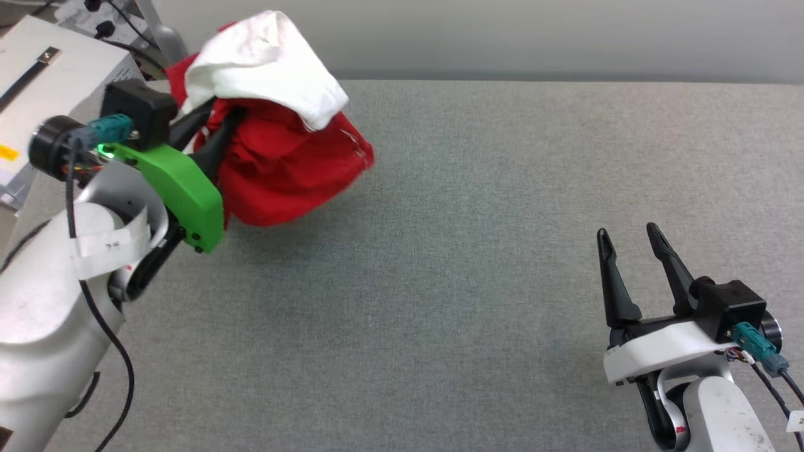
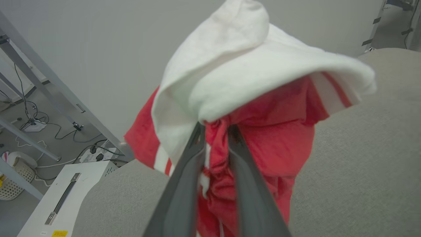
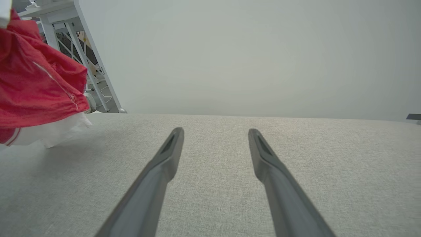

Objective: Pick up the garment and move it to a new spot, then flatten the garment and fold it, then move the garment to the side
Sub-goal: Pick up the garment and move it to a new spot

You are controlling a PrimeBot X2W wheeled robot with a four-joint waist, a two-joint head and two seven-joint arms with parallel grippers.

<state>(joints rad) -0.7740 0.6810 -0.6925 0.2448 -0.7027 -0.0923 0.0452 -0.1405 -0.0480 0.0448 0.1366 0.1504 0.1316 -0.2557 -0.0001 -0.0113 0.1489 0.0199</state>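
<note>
Tabletop [image 1: 477, 295] in grey cloth spreads beneath the garment [image 1: 282, 163], which hangs bunched near the far left corner, pinched between the closed fingers of my left gripper [image 2: 216, 130]. Pickup looks done; setting down, flattening, folding and moving aside remain, I judge. My right gripper [image 1: 628, 231] rests spread and empty, well apart. A white cabinet [image 1: 63, 69] stands just beside the garment, where cloth might snag.

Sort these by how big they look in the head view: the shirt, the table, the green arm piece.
Largest: table
Next: shirt
Smallest: green arm piece
The gaps look plain, so nearness doesn't change it.
</note>
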